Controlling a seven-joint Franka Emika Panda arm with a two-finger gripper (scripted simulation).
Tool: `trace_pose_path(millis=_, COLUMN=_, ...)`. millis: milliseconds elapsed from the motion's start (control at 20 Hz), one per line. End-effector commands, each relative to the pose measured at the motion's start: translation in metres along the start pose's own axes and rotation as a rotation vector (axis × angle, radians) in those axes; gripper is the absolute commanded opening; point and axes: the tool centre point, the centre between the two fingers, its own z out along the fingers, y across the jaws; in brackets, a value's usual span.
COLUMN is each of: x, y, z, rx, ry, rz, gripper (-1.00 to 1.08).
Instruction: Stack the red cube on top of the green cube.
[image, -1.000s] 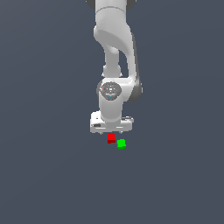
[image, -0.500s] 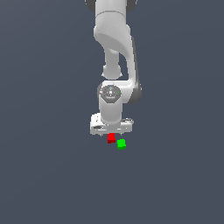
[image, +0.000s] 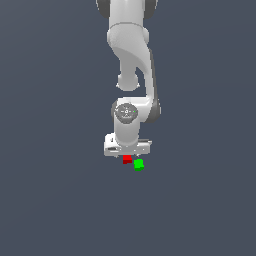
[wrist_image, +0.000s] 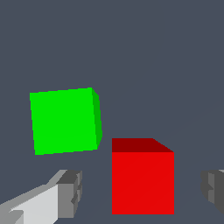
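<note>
**Jaws apart around the red cube, green cube just beside it**

In your wrist view the red cube (wrist_image: 142, 181) sits between the two grey fingertips (wrist_image: 70, 192), with open worktop (wrist_image: 131, 52) showing on both sides of it. Neither pad touches the cube: there is a clear gap on each side, so the jaws stand apart and hold nothing. The cube shows you its bright top face and a darker strip of one side.

The green cube (wrist_image: 64, 120) lies just beside the red one, outside the span of the fingers. The two cubes look close but apart; a thin strip of dark surface separates their nearest edges. The green cube is turned slightly against the red one, so its edges do not run parallel with the red cube's edges. The two cubes look about equal in size.

In your exterior view the Panda arm (image: 131, 60) hangs down from the top of the picture with its wrist pointing straight at the worktop (image: 50, 200). The gripper (image: 127, 156) is low over the red cube (image: 127, 159), whose upper part is hidden by the white hand. The green cube (image: 138, 164) sits to the exterior view's right of the red one and a little nearer the camera, fully in sight. Both cubes appear to rest on the plain dark grey surface.
</note>
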Motion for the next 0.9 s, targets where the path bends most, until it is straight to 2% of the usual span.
trace_pose_path(millis=0, x=-0.001, y=0.0, z=0.013, rx=0.0, ry=-0.001, rz=0.0, gripper=1.0)
trace_pose_path(millis=350, x=0.001, y=0.0, z=0.025, rx=0.0, ry=-0.001, rz=0.0, gripper=1.0)
trace_pose_path(millis=400, x=0.001, y=0.0, z=0.025, rx=0.0, ry=-0.001, rz=0.0, gripper=-1.0)
trace_pose_path(millis=850, x=0.001, y=0.0, z=0.025, rx=0.0, ry=-0.001, rz=0.0, gripper=-1.0)
